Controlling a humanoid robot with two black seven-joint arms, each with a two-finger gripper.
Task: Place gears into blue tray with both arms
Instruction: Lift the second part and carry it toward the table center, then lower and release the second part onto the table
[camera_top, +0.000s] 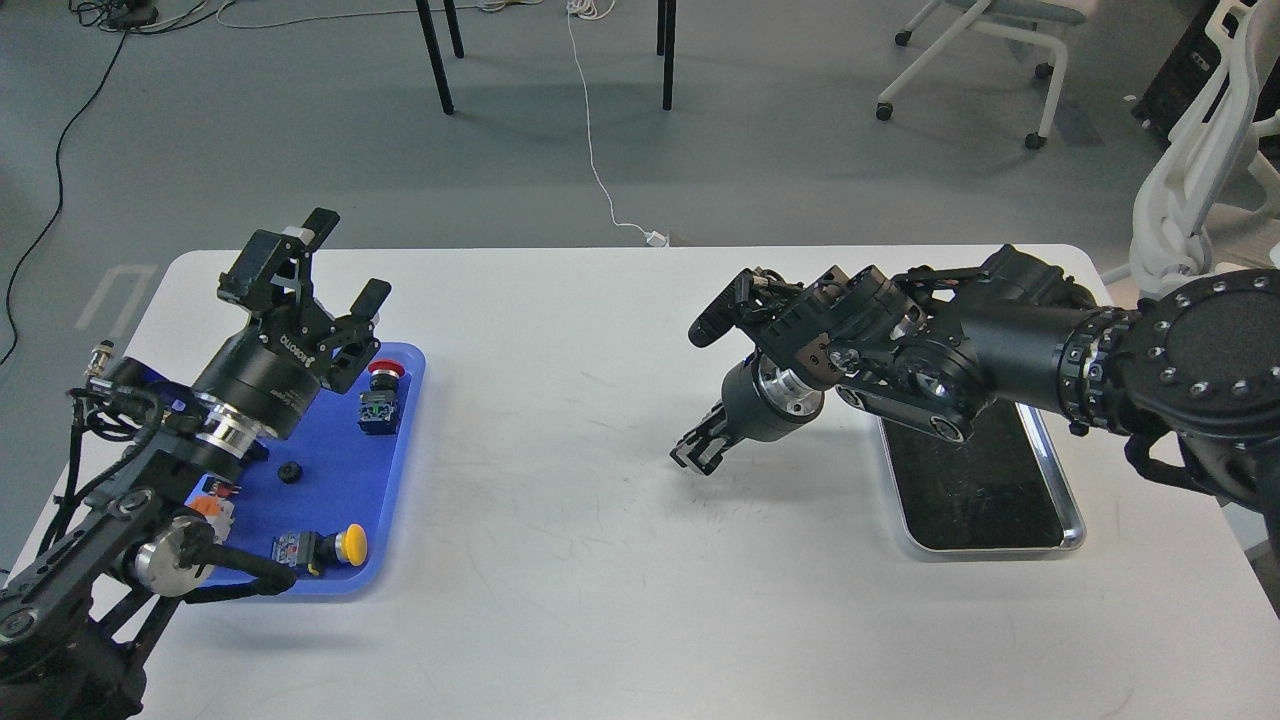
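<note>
The blue tray (345, 478) lies at the table's left. One small black gear (290, 473) rests on it near the middle. My left gripper (345, 262) hangs open and empty above the tray's far end, fingers pointing up and away. My right gripper (697, 458) hovers just above the bare table (560, 560) right of centre, pointing down and to the left. Its dark fingers look slightly open, and I cannot see anything between them. No other gear shows.
On the blue tray sit a red-capped switch (384, 371) on a dark body, a yellow-capped switch (350, 545) and an orange part (205, 505) half behind my left arm. A steel tray (1072, 523) with a black inside lies right, partly under my right arm.
</note>
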